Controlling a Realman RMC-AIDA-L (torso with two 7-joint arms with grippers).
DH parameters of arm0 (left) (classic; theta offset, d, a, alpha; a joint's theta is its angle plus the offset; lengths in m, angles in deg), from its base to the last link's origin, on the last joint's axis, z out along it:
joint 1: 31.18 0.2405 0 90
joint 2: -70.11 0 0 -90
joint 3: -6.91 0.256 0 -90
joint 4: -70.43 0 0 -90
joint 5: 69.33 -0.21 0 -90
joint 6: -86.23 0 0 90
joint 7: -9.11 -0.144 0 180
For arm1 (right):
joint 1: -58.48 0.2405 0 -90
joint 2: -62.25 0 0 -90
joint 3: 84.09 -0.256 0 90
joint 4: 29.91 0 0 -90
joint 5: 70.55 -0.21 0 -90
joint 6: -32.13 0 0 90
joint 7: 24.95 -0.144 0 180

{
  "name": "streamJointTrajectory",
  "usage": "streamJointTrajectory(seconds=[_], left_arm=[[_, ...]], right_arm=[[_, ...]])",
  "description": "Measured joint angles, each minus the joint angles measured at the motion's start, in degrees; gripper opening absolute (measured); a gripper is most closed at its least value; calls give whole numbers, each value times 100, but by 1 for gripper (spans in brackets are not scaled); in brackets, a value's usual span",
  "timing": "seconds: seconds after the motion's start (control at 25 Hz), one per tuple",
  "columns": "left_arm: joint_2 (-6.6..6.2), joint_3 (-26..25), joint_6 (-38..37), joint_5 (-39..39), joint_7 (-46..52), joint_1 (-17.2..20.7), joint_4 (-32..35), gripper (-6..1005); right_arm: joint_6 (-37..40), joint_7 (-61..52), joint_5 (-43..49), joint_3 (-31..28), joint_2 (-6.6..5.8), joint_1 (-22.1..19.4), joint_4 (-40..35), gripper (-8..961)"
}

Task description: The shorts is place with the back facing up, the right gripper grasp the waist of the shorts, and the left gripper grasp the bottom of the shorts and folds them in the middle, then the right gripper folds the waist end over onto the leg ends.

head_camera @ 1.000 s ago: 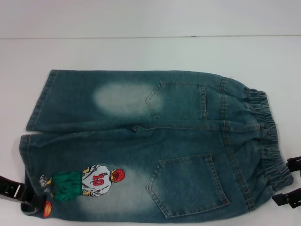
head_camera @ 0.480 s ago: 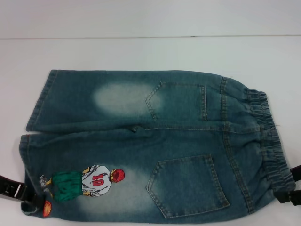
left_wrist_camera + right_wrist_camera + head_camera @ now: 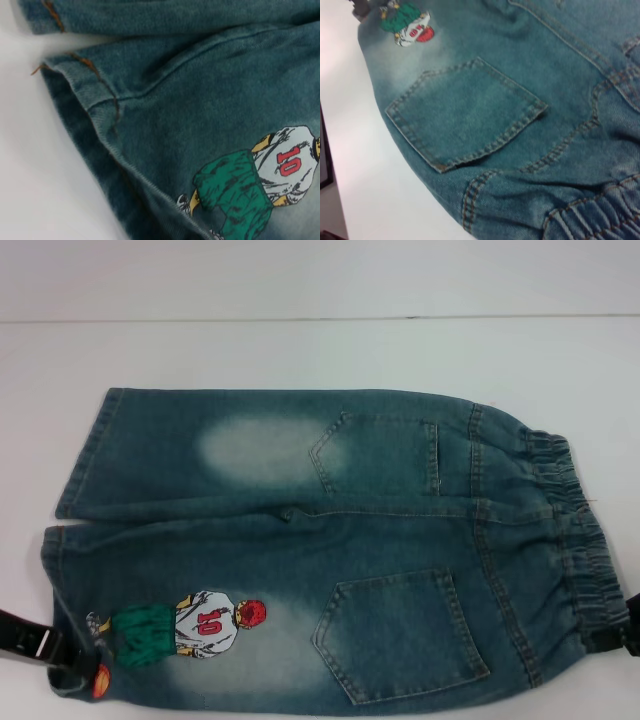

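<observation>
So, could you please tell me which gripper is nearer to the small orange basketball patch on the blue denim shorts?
Left. The left gripper sits right beside the orange basketball patch at the leg hem; the right gripper is at the ruffled waistband, the opposite end.

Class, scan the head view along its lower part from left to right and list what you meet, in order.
Left pincer → orange basketball patch → footballer print → back pocket → waist of the shorts → right pincer.
</observation>
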State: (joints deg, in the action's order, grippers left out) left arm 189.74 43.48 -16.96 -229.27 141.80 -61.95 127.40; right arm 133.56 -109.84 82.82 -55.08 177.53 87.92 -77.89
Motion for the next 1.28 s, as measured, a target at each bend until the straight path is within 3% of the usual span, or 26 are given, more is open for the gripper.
streamJointTrajectory(seconds=[0.08, 0.32, 0.52, 0.88, 1.28], left_arm=[[-1, -25, 18, 120, -61, 4, -1, -1], [-33, -39, 238, 875, -237, 47, -28, -1], [-56, -32, 562, 1395, -331, -95, -116, -1], [-33, -5, 1372, 1606, -494, -564, -249, -2], [-64, 0, 2349, 1789, -506, -840, -343, -2]], right_arm=[[40, 26, -133, -2, -10, -39, -16, 103], [109, 143, -824, -142, -88, -183, -66, 54], [137, 165, -1546, -219, -85, -297, -193, 54], [87, -97, -2593, -469, -91, -231, -195, 54], [-652, -595, -3029, -626, -238, -68, -193, 53]])
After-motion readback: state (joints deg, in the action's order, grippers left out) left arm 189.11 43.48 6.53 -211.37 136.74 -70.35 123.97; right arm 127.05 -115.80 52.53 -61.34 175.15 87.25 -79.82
